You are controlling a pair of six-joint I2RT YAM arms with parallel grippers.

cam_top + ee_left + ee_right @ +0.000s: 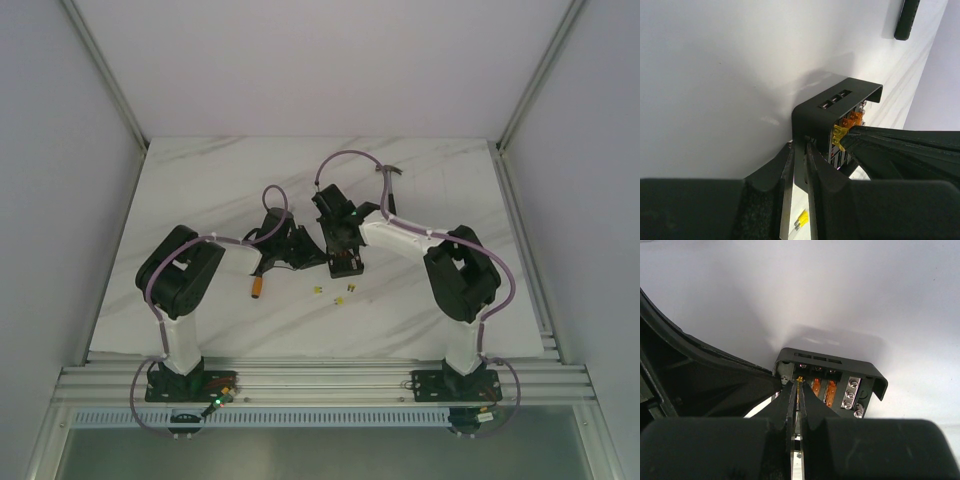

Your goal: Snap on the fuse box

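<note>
My left gripper point(800, 148) clamps the box point(836, 101) wall mid-frame and my right gripper point(798, 386) pinches a fuse point(799, 379); pushed in tilted, it could jam or slip.

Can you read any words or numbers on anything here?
None can be read.
The fuse box is plain black plastic with no label showing.
Any marks on its orange fuses or the yellow fuse pinched in the right fingers are too small and blurred.

Bright, even white light; the overhead view is soft. In the wrist views the near tool fingers point(815, 412) blur darkly, and the fuse box point(830, 362) throws a soft shadow on the washed-out desk point(910, 340).
</note>
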